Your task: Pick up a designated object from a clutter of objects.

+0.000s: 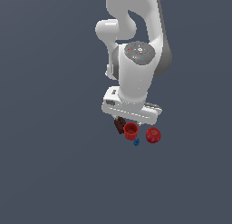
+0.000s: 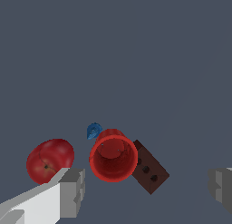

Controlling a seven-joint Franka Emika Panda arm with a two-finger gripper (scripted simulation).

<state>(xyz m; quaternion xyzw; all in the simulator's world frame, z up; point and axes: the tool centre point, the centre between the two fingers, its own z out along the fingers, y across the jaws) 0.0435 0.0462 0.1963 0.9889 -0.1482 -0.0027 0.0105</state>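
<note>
Overhead, wide-open jaws of the gripper (image 2: pixel 146 187), nothing between them, hanging above a small huddle on the grey surface (image 1: pixel 50 173). Directly beneath and between the fingers (image 2: pixel 72 191): a red ribbed cup (image 2: pixel 113 155), upright, mouth up. Touching its side, a dark brown block with a row of holes, lying at a slant. Just beside the cup on the other side, a tiny blue piece (image 2: pixel 94 130); near but apart, a red apple (image 2: pixel 50 159), close under one finger.

Which item is the designated one: not shown, though the centring suggests the cup. Contact between the blue piece and the cup: hard to tell from either view.

For a clean grasp: straight descent, jaws kept wide until the tips are below the rim, one finger into the gap between cup and apple, the other clear of the block's outer edge. Probably better to turn the wrist a little first, so that closing does not drag the block along or knock the apple away. Gentle squeeze on the ribbed wall, then a vertical lift.
</note>
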